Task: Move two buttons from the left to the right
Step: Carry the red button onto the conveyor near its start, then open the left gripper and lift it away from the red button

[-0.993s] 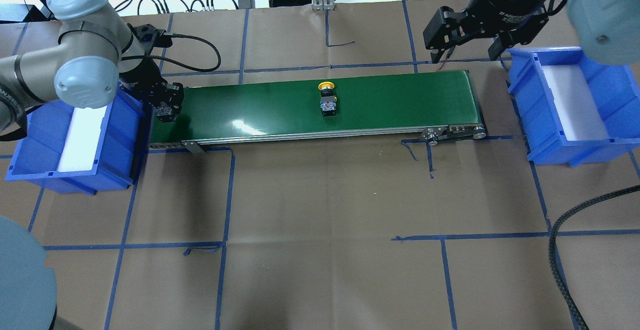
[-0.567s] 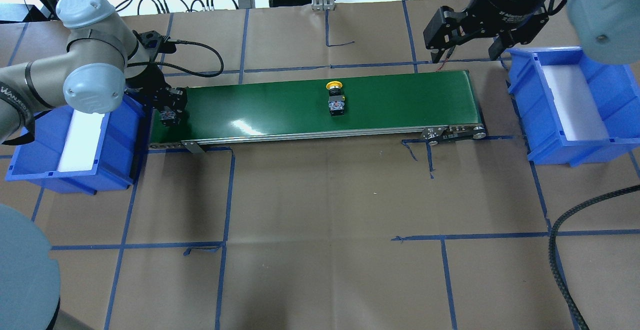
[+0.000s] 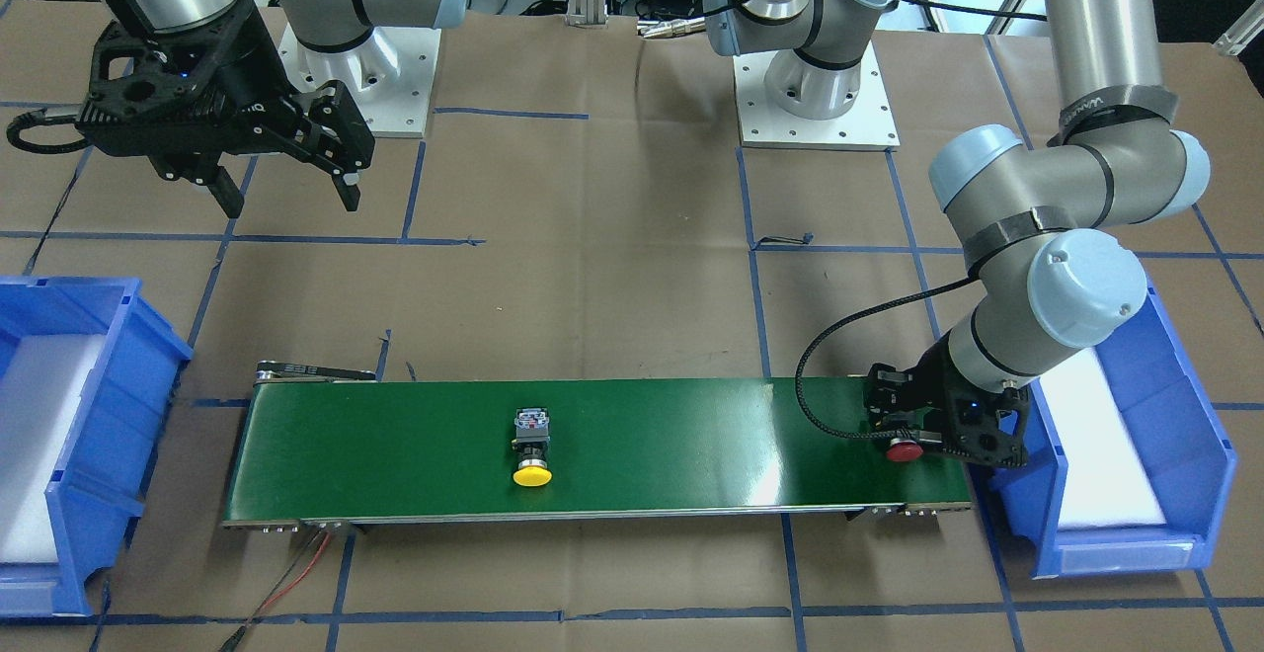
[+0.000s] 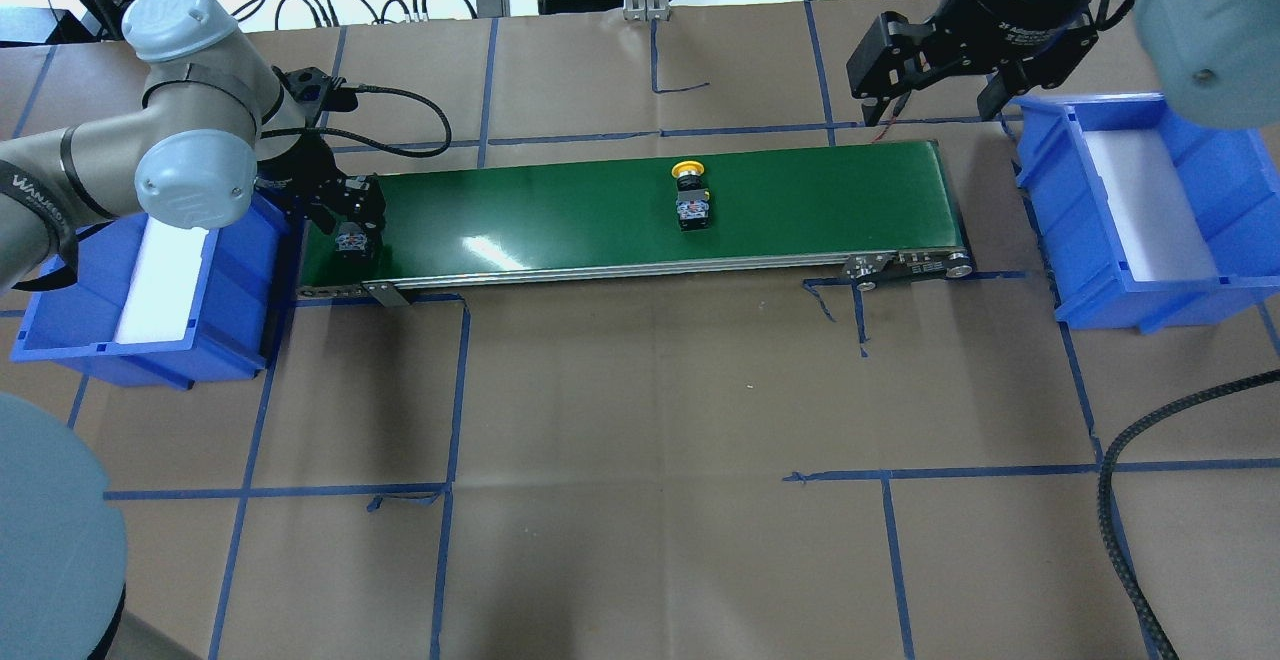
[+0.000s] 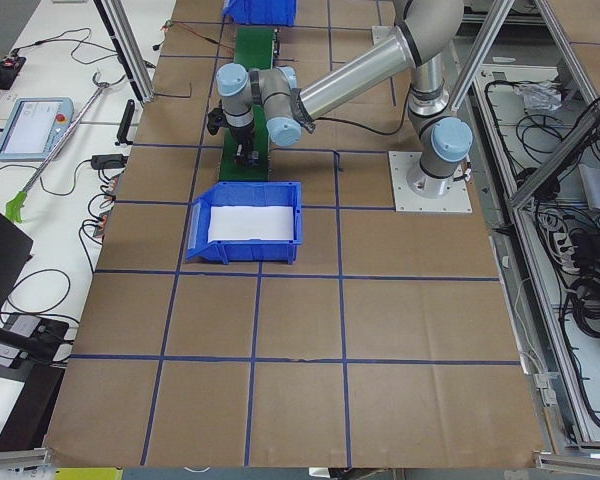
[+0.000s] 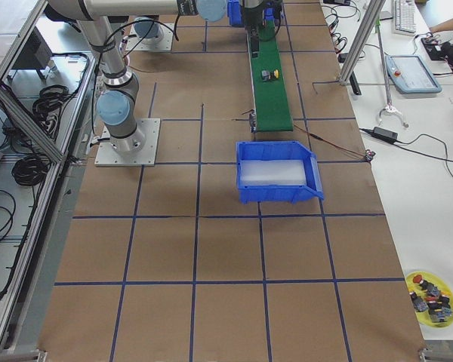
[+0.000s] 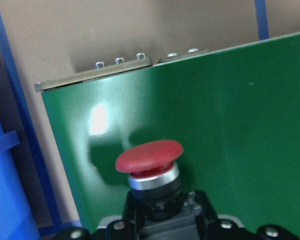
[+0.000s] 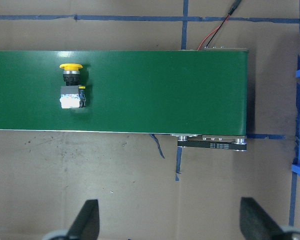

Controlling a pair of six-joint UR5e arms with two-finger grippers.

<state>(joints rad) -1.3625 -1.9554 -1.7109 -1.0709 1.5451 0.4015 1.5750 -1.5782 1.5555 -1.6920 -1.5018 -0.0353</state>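
The red-capped push-button (image 7: 149, 156) is between the fingers of the half-open, still opening left gripper (image 4: 350, 238) over the left end of the green conveyor belt (image 4: 560, 210), just beside the left blue plastic bin (image 4: 60, 330). The right gripper (image 4: 930, 98) is spread wide, nothing held, near the right blue plastic bin (image 4: 1150, 290). The yellow-capped push-button (image 4: 690, 198) is laid sideways pretty much mid-belt.

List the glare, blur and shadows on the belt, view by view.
Overhead exterior: a white glare streak on the belt, left of its middle. Exterior front-facing: a paler sheen right of the belt's middle. Left wrist: soft focus, a glare spot, and the red button throws a shadow on the belt. Right wrist: sharp; the yellow button is crisp.
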